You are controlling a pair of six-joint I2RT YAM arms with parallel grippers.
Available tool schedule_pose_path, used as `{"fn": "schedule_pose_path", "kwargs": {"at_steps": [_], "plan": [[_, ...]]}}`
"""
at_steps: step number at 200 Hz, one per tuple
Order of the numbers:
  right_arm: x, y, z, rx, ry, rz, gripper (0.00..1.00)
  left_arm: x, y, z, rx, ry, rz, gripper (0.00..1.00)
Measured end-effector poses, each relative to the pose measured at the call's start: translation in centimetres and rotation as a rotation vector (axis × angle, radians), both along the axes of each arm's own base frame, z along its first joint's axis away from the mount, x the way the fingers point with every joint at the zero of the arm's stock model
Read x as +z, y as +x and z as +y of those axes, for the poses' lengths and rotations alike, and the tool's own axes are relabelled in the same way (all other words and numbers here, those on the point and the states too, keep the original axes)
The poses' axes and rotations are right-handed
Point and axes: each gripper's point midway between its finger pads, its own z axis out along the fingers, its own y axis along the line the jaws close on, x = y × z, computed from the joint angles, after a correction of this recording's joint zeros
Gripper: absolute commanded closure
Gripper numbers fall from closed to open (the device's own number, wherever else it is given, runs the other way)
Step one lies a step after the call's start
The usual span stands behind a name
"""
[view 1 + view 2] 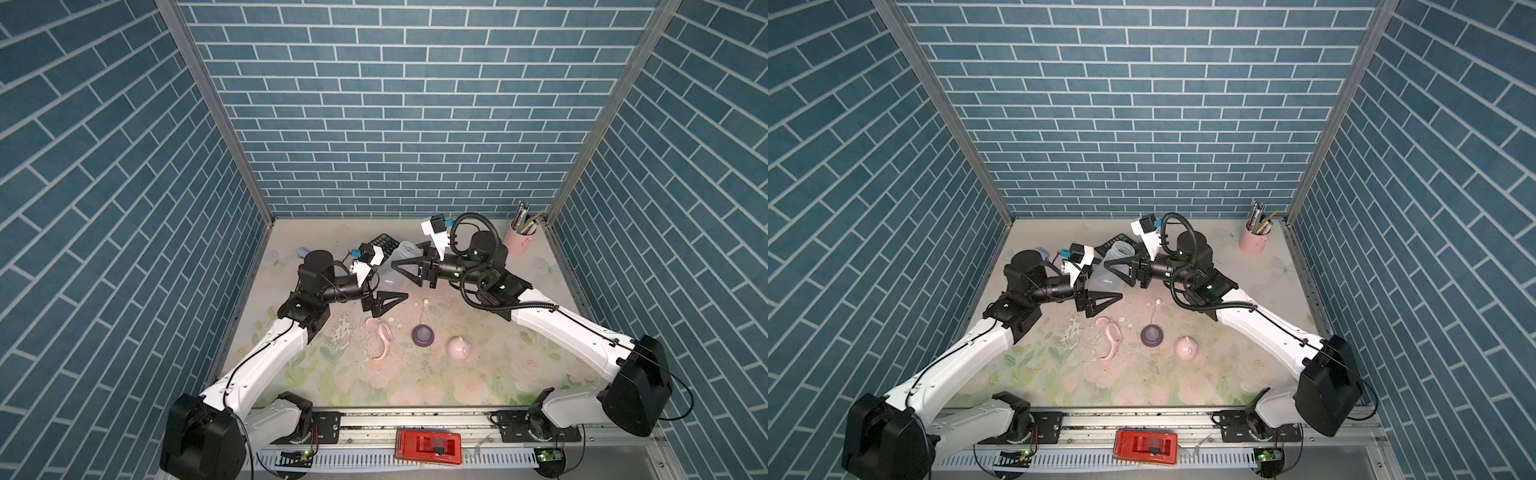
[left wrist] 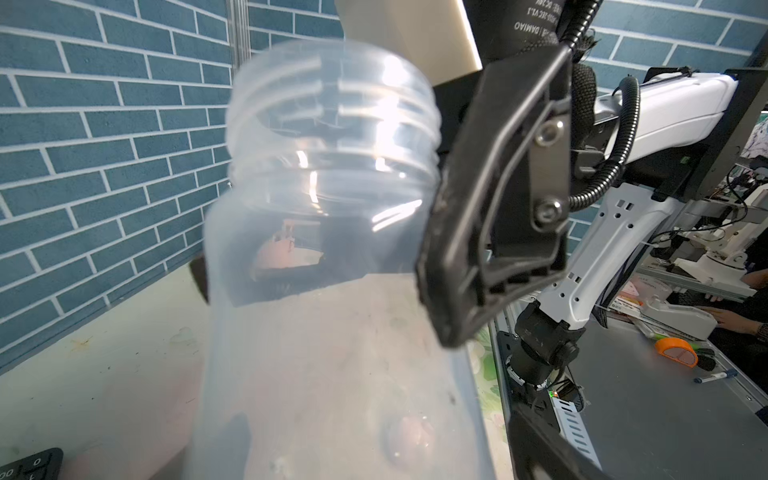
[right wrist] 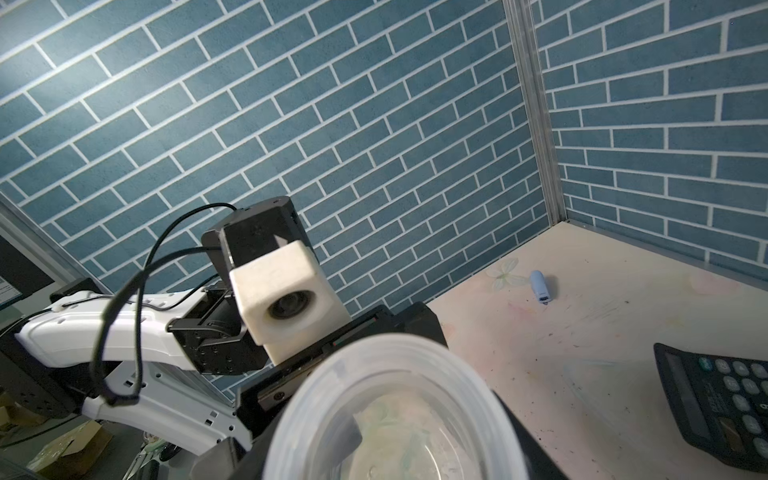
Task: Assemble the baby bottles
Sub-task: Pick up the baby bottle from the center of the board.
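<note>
- So the translucent bottle body [image 1: 1115, 270] is clamped in the right gripper [image 1: 1113, 268]. It looks to be up off the table [image 1: 478, 390] and roughly upright, with its open neck pointing up.
- In the left wrist view one finger [image 2: 490, 232] presses the shoulder just under the threads, and we can see its partner through the plastic. We reckon that grip is deliberate, since it leaves the threaded neck free for whatever screws on.
- The left gripper [image 1: 1102, 303] has its jaws spread wide and holds nothing. It sits just beside the bottle's lower end, so we'd guess a handover or a steadying grab comes next.
- The other parts all lie loose near the front of the table: the pink handle ring [image 1: 384, 338], the purple collar [image 1: 423, 334] with its straw trailing toward the back, and the pink dome cap [image 1: 458, 348]. None of them is fitted yet.
- The calculator [image 3: 723, 407] and pen cup [image 1: 519, 241] are just clutter at the back.
- Writing: "DAMIAO" shows upside down on the right arm's motor housing [image 2: 528, 25]. We can make out "0" and "00" keys on the calculator, but no brand name.
</note>
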Motion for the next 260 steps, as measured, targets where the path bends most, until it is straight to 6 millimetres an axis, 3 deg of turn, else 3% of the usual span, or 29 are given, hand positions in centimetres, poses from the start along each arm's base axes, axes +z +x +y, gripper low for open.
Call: {"fn": "schedule_pose_path", "kwargs": {"at_steps": [55,108,173,206,218,260], "plan": [[0.3,-0.2,0.1,0.006,0.018,0.002,0.75,-0.5,-0.3,-0.1,-0.02,0.008,0.028,0.01],[0.5,-0.4,0.1,0.023,0.028,0.002,0.75,-1.0,-0.3,-0.1,-0.023,0.015,0.056,0.08],[-0.2,-0.2,0.6,0.039,0.027,0.028,0.75,-1.2,-0.2,-0.1,-0.013,0.019,0.078,0.05],[0.0,-0.4,0.7,0.051,0.037,0.035,0.74,-1.1,-0.2,0.0,-0.007,0.02,0.078,0.18],[0.0,-0.5,0.7,0.056,0.039,0.036,0.71,-1.1,-0.2,0.0,-0.004,0.02,0.08,0.2],[-0.4,-0.7,0.5,0.052,0.013,0.029,0.42,-1.7,-0.3,0.2,0.013,0.042,0.092,0.24]]}}
